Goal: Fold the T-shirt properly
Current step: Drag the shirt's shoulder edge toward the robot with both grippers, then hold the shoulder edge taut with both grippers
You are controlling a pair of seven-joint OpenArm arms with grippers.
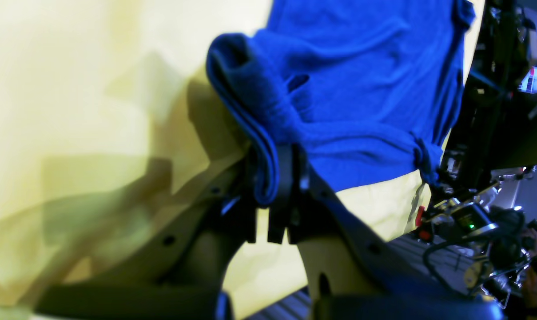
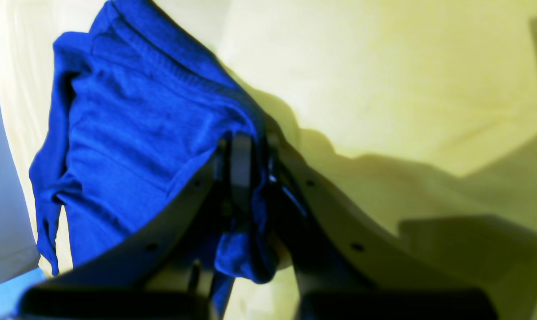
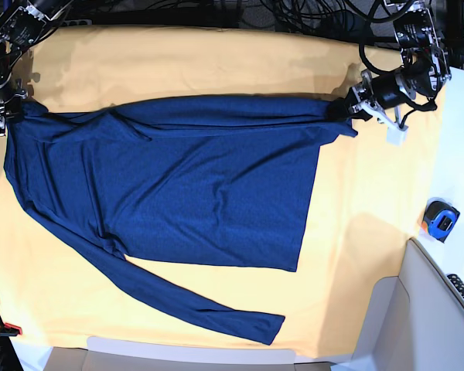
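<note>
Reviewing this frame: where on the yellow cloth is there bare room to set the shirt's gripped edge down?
Bare table cloth runs along the far edge above the T-shirt, and right of its hem toward the tape measure. The middle is crowded: the body covers it, one sleeve trailing along the near strip.

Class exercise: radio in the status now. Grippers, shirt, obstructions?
Left gripper and right gripper both shut on T-shirt edges. Shirt stretched across yellow cloth. Nothing blocking.
</note>
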